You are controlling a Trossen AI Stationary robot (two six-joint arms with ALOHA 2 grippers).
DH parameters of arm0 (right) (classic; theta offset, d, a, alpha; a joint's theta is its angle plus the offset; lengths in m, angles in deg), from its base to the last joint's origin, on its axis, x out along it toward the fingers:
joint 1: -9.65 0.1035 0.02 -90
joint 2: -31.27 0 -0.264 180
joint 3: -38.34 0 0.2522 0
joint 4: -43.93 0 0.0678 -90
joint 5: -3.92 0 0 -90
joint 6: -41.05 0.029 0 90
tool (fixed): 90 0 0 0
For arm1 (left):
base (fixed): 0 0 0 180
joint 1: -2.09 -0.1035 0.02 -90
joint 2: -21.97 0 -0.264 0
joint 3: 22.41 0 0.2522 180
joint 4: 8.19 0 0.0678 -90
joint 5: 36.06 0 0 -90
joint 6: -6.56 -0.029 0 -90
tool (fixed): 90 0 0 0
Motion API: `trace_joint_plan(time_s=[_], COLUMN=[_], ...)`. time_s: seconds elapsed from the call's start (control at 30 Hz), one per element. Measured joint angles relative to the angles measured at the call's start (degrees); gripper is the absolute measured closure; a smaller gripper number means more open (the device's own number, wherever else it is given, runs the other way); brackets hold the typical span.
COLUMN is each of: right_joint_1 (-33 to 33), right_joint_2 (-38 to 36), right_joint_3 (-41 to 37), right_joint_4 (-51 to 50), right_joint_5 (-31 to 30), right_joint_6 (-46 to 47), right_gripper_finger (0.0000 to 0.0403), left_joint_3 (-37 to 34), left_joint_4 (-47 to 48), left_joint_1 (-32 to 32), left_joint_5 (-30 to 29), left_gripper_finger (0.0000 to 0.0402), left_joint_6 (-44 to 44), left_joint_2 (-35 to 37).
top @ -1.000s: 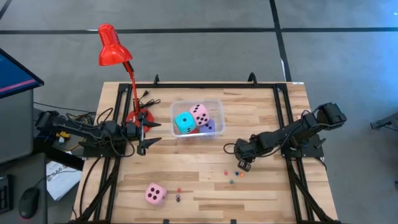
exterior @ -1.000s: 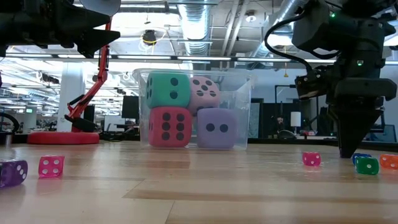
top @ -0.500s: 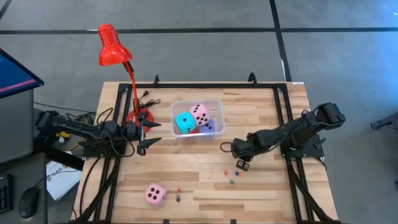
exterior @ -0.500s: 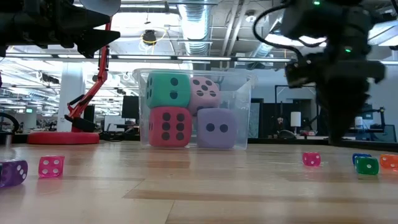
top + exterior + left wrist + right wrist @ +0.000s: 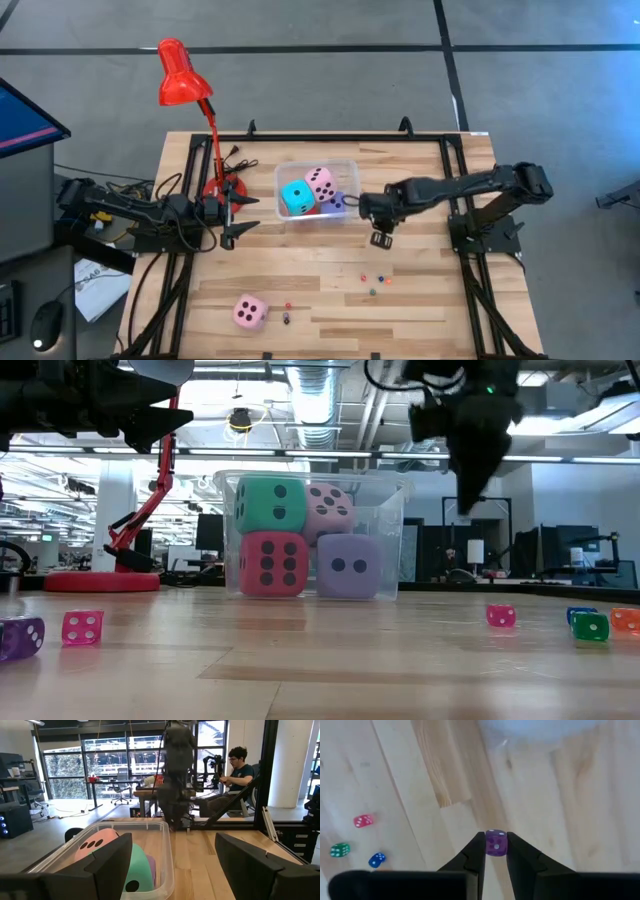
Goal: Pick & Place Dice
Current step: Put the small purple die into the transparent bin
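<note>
Right tool [image 5: 495,851] clenched on small purple die [image 5: 495,843], lifted at centre-right of high view beside the clear bin [image 5: 348,170]. Die looks hard, light, slick; flat opposite faces suit pinching. Left tool [image 5: 232,218] open, idle mid-left.

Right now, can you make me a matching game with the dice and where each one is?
Things:
1. small purple die
2. big cyan die
3. big pink die outside the bin
4. small green die

Places:
A. lying loose on the wooden table
B. pinched in the right end effector
C. stacked inside the clear bin
D. alone near the table's front edge, on the left arm's side

Pairs: 1-B, 2-C, 3-D, 4-A
</note>
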Motion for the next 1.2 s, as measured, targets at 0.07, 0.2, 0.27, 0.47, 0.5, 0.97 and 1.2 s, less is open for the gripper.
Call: trace_joint_plan(time_s=[0.07, 0.2, 0.27, 0.47, 0.5, 0.97, 1.2], right_joint_1=[-1.37, -3.89, -4.89, -7.39, -7.83, -8.98, -8.44], right_joint_2=[-0.02, -0.05, -0.05, -0.1, -0.12, 0.48, 0.5], right_joint_3=[2.91, 7.21, 9.14, 15.19, 15.28, 12.23, 8.18], right_joint_4=[-0.97, -0.5, -0.85, 0.79, 2.56, 15.61, 21.42], right_joint_5=[0.0, -0.02, 0.02, -1.04, -1.57, -9.03, -8.65], right_joint_6=[-1.92, -5.16, -6.1, -10.02, -10.53, -10.28, -9.21], right_gripper_finger=[0.0346, 0.0346, 0.0346, 0.0346, 0.0346, 0.0346, 0.0346], left_joint_3=[0.0, 0.0, 0.0, 0.0, 0.0, 0.0, 0.0], left_joint_4=[0.0, 0.0, 0.0, -0.01, -0.01, -0.02, -0.02], left_joint_1=[0.0, 0.0, 0.0, 0.0, 0.0, 0.0, 0.0], left_joint_5=[0.0, 0.0, 0.0, 0.0, 0.0, 0.0, 0.0], left_gripper_finger=[0.0128, 0.0128, 0.0128, 0.0128, 0.0128, 0.0128, 0.0128], left_joint_6=[0.0, 0.0, 0.0, -0.13, -0.13, -0.17, -0.17], left_joint_2=[0.02, 0.01, 0.01, 0.02, 0.01, 0.02, 0.02])
